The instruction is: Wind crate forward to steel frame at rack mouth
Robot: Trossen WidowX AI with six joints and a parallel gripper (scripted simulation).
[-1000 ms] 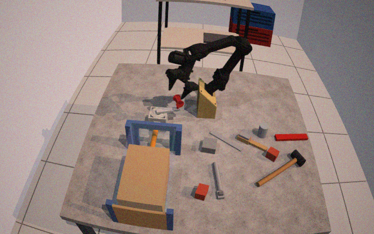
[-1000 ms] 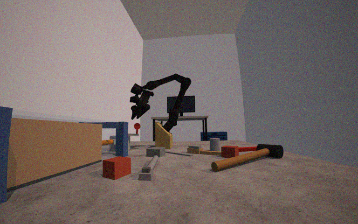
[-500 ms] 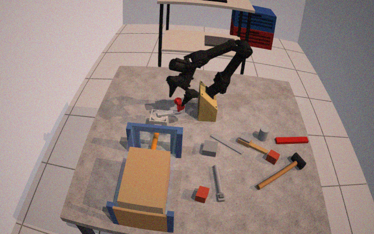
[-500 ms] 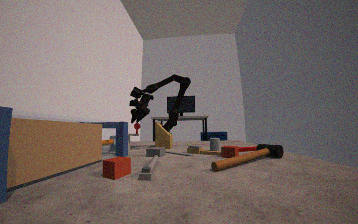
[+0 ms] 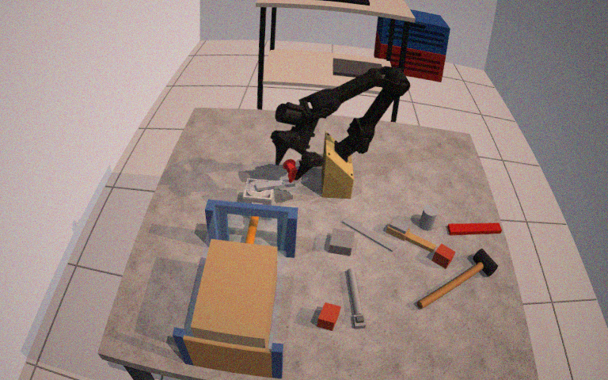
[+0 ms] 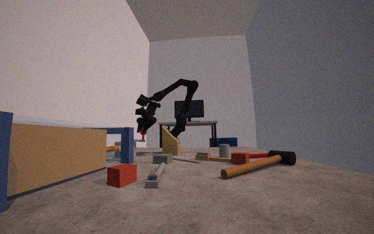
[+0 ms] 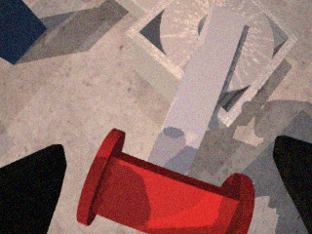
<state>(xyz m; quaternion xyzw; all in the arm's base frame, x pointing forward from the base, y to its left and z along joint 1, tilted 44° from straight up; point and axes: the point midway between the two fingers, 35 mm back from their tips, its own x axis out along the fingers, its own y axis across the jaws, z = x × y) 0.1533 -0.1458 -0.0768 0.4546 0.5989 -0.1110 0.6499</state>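
on the gray speckled table [image 5: 403, 179] [image 6: 193, 201], by the winch [image 5: 258, 192] [image 7: 195, 63]: red handle [image 5: 290, 170] [image 6: 142, 132] [image 7: 166, 195] between the wide-open, empty hand's [image 5: 288, 168] [image 6: 140, 130] [image 7: 171, 185] tips; farther off, a box [image 5: 235, 290] [image 6: 57, 157].

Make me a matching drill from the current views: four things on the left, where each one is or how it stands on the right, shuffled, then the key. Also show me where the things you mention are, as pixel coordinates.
Things:
1. jaws [image 5: 286, 172]
2. red spool-shaped grip [image 5: 290, 170] [image 7: 166, 195]
3. orange strap [image 5: 252, 230] [image 6: 112, 148]
4. black-headed mallet [image 5: 484, 262] [image 6: 281, 157]

Places and states:
A. lying on the bench, beyond the red-headed tool as seen from the winch [image 5: 258, 198] [image 7: 288, 41]
B. open, with nothing held
C. at the end of the crank arm on the winch
D. running through the blue frame [image 5: 252, 206] [image 6: 127, 145]

Pairs: 1-B, 2-C, 3-D, 4-A
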